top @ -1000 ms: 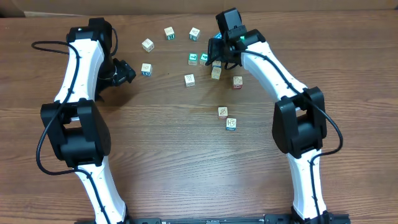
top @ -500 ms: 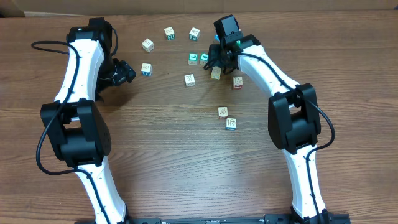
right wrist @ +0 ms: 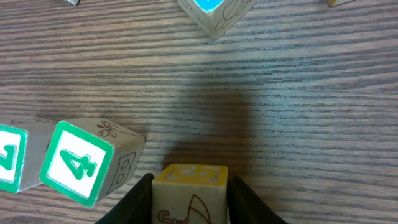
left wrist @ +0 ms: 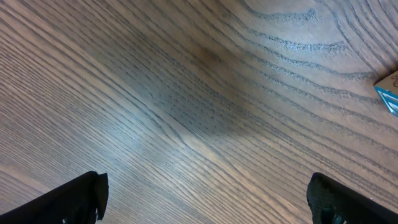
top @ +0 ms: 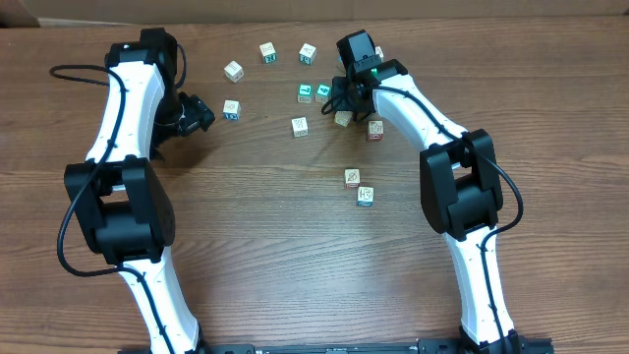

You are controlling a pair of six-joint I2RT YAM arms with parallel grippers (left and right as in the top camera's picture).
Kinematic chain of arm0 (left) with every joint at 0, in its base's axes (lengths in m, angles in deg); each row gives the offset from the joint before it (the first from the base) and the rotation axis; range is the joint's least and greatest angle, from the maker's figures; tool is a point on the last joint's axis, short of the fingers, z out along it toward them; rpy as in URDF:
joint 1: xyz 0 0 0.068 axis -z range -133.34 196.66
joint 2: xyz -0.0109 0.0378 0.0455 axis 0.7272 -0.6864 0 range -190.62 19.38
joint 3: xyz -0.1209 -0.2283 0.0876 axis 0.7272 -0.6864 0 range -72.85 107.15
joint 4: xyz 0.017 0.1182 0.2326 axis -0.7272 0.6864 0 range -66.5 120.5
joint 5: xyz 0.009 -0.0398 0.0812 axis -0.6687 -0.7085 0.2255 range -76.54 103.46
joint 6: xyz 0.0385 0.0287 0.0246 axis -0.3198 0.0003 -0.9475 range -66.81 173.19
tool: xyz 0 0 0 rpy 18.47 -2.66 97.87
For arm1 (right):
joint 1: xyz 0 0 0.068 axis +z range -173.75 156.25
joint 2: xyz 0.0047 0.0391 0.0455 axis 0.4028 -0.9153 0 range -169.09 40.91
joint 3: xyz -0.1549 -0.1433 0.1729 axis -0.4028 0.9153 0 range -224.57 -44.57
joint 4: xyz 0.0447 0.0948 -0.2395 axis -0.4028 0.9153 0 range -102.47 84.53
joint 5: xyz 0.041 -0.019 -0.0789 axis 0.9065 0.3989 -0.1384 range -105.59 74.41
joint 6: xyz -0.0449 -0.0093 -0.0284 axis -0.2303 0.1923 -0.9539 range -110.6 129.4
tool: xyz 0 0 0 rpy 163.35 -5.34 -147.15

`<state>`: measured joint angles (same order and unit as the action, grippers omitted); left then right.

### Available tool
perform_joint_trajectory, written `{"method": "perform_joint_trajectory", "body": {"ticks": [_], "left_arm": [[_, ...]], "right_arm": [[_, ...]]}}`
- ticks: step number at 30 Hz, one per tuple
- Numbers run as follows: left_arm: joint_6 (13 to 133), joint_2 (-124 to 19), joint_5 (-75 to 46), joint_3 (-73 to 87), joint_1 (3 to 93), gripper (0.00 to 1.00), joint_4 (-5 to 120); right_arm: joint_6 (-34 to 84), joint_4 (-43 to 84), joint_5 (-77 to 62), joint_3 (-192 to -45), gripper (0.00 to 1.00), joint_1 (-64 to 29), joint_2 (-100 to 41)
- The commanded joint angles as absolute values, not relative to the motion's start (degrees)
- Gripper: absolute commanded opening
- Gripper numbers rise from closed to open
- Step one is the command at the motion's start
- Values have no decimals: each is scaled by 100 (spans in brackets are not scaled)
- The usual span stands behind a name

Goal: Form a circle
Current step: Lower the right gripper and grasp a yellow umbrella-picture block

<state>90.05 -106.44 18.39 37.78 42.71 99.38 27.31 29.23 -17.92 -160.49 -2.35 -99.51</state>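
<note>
Small whitish cubes with coloured marks lie scattered over the far half of the table; no circle of them shows. My right gripper [top: 341,98] is down among the middle cubes, its jaws pressed on both sides of a yellow-topped cube [right wrist: 189,180]. Just left of that cube sit a green "4" cube [right wrist: 81,162] and a second green cube [right wrist: 9,158]. A blue-topped cube [right wrist: 214,12] lies farther ahead. My left gripper [top: 197,111] is open over bare wood, a blue-edged cube [top: 231,109] to its right.
More cubes sit at the back [top: 233,70], [top: 267,51], [top: 308,53]. Others lie mid-table [top: 300,126], [top: 375,129], with two nearer the front [top: 352,177], [top: 365,196]. The wooden table [top: 295,275] ends at the far edge.
My right gripper moved down and its jaws closed in onto the yellow-topped cube. The left arm stayed still.
</note>
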Motion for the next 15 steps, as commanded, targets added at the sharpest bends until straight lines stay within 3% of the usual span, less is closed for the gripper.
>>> {"method": "perform_joint_trajectory", "body": {"ticks": [1,10,15], "left_arm": [[8915,-10661,1843,3872,4293,99,9951],[8915,-10661,1843,3874,4293,100,9951],[8915,-10661,1843,3874,4293,99,9951]], "right_arm": [[2712,2964,-2061,-16154,31,-254,-9544],[2696,3473,-2218,-16353,27,-259,-8294],[2740,4442,-2164,-16353,27,-151,-7503]]}}
